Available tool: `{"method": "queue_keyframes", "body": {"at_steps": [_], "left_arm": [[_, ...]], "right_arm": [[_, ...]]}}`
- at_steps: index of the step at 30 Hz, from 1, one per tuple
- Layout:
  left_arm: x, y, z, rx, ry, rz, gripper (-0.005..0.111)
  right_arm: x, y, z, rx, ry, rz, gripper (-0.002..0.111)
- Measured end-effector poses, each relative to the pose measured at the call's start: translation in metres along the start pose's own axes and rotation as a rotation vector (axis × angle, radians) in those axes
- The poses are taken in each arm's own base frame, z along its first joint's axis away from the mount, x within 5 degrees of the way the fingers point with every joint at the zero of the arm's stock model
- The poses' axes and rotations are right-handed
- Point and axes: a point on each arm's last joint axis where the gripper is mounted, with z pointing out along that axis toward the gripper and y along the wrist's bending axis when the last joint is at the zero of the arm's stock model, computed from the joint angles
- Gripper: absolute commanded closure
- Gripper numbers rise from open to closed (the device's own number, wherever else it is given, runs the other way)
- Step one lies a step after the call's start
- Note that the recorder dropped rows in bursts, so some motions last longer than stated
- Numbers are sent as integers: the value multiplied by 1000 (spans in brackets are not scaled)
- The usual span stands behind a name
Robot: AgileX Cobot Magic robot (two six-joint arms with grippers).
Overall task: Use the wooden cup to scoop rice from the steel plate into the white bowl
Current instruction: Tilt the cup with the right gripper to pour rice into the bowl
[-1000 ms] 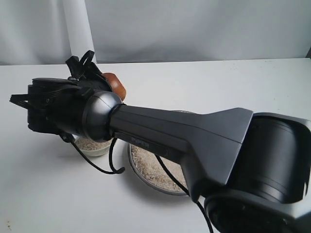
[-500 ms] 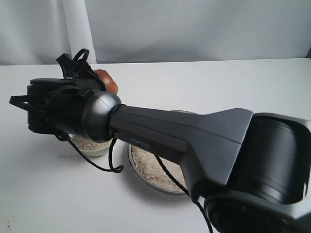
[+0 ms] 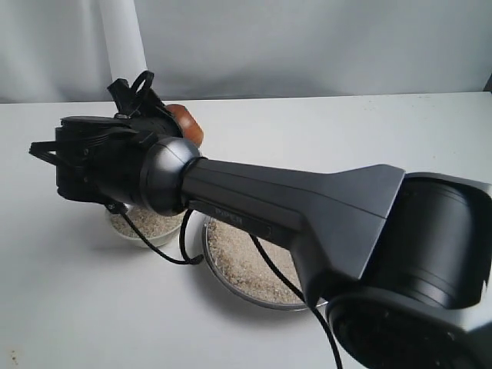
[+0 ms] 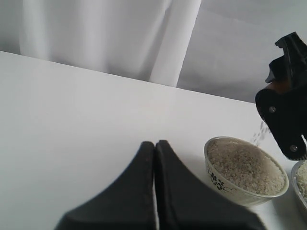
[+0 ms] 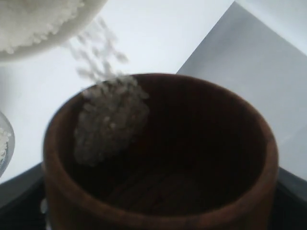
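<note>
My right gripper (image 3: 138, 98) is shut on the reddish-brown wooden cup (image 3: 187, 123), held tilted above the white bowl (image 3: 146, 228). Rice (image 5: 103, 50) streams from the cup's lip (image 5: 158, 158) down towards the bowl (image 5: 29, 28), and a clump of grains (image 5: 110, 124) still lies inside the cup. The bowl (image 4: 230, 184) is heaped with rice (image 4: 244, 165) and has a dark flower pattern. The steel plate (image 3: 217, 270) holds a bed of rice (image 3: 242, 265) just right of the bowl. My left gripper (image 4: 154, 143) is shut on nothing, high over the table and left of the bowl.
The right arm's thick black link (image 3: 307, 207) crosses over the plate and hides much of it. A loose black cable (image 3: 184, 250) hangs between bowl and plate. A white curtain (image 4: 96, 33) backs the white table (image 4: 72, 110).
The right wrist and cup swung slightly left, then back right and a little higher. More of the bowl now shows under the arm.
</note>
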Motion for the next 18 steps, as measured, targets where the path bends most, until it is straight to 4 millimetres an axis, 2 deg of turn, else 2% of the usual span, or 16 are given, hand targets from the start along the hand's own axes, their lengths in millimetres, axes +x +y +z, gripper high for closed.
{"method": "queue_keyframes", "body": {"at_steps": [8,18], "left_arm": [[0,0,0,0,0,0,107],[0,0,0,0,0,0,107]], "right_arm": [[4,1,2,-11,29,-3,108],[0,-5,-7,60,57,-69,108]]}}
